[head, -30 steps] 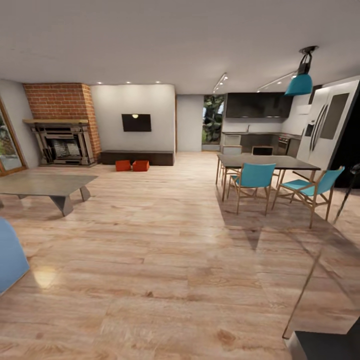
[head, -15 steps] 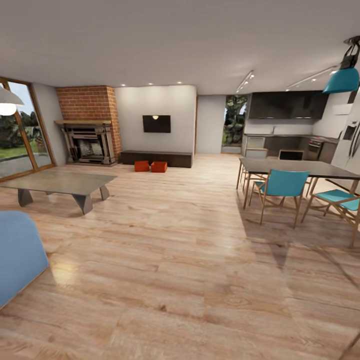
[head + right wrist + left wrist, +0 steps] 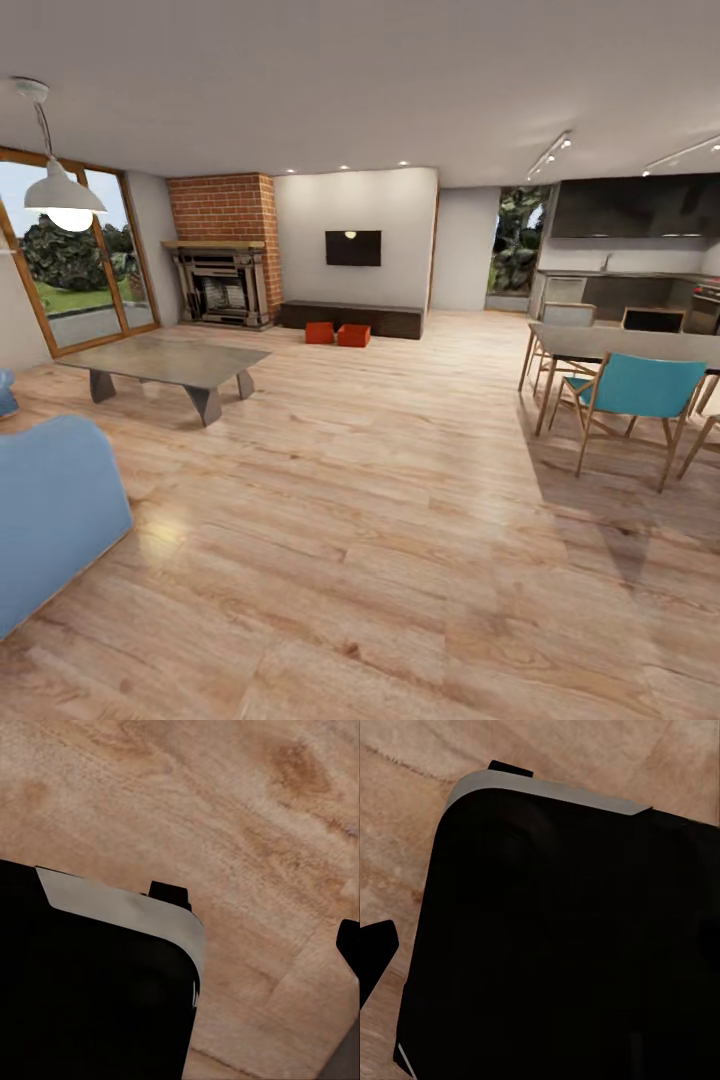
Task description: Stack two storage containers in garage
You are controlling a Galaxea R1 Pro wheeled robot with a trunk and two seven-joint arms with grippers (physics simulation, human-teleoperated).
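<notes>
Wrist views: wood floor (image 3: 247, 810) below.

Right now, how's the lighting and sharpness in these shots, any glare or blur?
Head view: evenly lit and sharp; chair shadows and a glare patch on the wood floor; the two storage containers small but distinct. Wrist views: a dark, featureless body over soft-focus planks.
</notes>
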